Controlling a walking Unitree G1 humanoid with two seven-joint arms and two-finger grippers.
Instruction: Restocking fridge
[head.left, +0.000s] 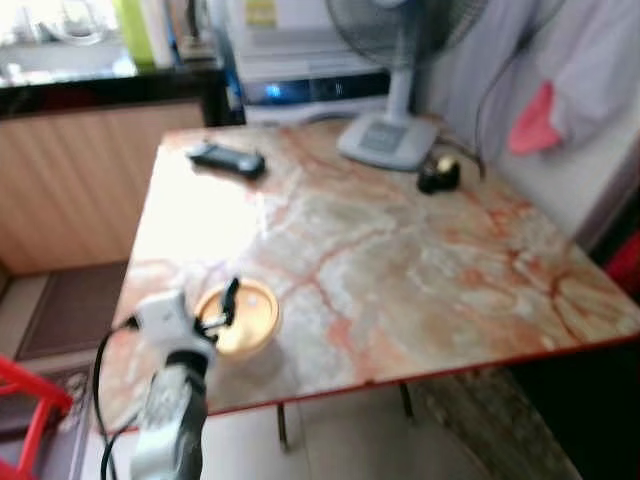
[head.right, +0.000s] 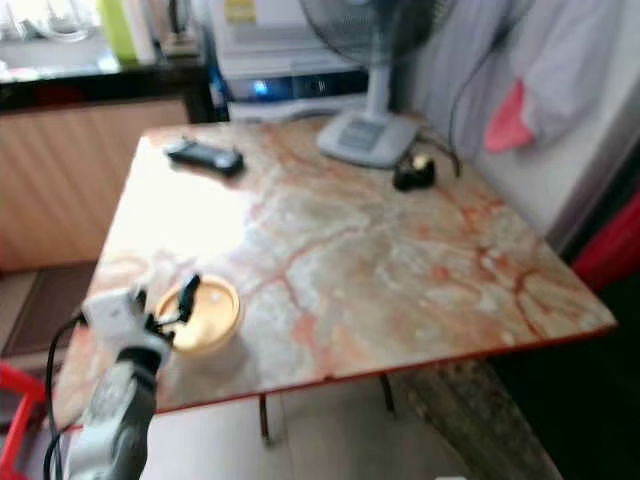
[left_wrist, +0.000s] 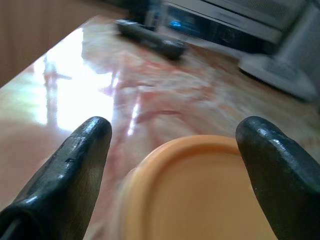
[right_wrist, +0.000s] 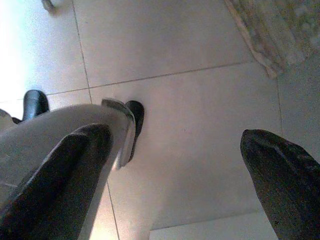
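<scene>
I have the left pincer spread wide, one finger over the lid and the other off to the left of the orange-lidded tub at seven o'clock on the marble surface. It looks light, smooth and slippery; I'd grip the sidewall beneath the lid. The right pincer hangs apart over floor tiles.

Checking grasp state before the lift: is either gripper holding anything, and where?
Nothing held. Left gripper is open, right finger over the lid of the orange-lidded container, left finger off to its left, not closed on it. Right gripper hangs open over floor.
</scene>
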